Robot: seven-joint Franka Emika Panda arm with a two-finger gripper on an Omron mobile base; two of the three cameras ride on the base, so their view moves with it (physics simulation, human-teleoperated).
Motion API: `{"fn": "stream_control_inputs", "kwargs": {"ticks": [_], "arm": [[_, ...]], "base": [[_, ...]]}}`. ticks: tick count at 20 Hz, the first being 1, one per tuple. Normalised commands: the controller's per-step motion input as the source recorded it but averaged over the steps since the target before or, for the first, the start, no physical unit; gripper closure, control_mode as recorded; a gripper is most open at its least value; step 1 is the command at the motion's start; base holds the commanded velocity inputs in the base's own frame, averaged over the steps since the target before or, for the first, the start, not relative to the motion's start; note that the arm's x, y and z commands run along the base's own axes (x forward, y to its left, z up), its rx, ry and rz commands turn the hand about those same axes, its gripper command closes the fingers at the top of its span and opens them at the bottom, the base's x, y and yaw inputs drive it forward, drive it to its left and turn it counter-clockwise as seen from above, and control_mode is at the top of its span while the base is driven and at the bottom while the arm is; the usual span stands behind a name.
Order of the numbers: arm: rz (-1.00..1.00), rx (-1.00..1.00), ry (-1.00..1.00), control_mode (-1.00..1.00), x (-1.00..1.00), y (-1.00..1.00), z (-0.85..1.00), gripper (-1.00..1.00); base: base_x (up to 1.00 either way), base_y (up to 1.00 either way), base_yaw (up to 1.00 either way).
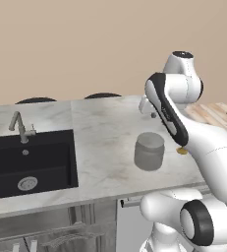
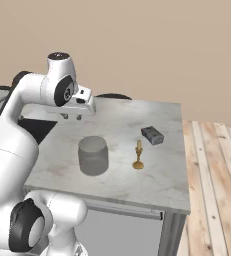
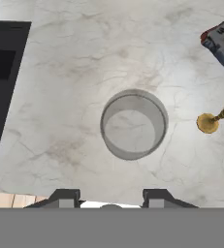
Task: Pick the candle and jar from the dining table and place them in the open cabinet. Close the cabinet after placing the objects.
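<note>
Hovering with jaws parted and empty, the pincer (image 2: 73,117) hangs above the marble dining table (image 2: 162,180), the jar (image 3: 133,124) just below-ahead, the candle (image 3: 214,118) off beside it, so nothing's been picked yet.

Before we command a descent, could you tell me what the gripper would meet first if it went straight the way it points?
Likely the jar lid: the gripper, jaws open, points down at it.

A home kitchen: a long island with a pale marble tabletop (image 1: 100,128) holds an inset black sink (image 1: 29,162) with a metal faucet (image 1: 19,125). Drawer fronts with handles (image 1: 61,238) sit below, a wooden plank floor (image 2: 212,170) lies beside it, and a plain beige wall (image 2: 137,45) stands behind.
</note>
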Motion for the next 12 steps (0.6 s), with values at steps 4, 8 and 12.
{"fn": "stream_control_inputs", "kwargs": {"ticks": [4, 8, 12], "arm": [[0.0, 0.0, -0.02, -1.0, 0.0, 0.0, -0.01, -1.0], [-0.02, 0.0, 0.0, -1.0, 0.0, 0.0, -0.09, -1.0], [-0.06, 0.0, 0.0, -1.0, 0.0, -0.01, -0.15, -1.0]], "base": [[0.0, 0.0, 0.0], [0.0, 0.0, 0.0], [0.0, 0.0, 0.0]]}}
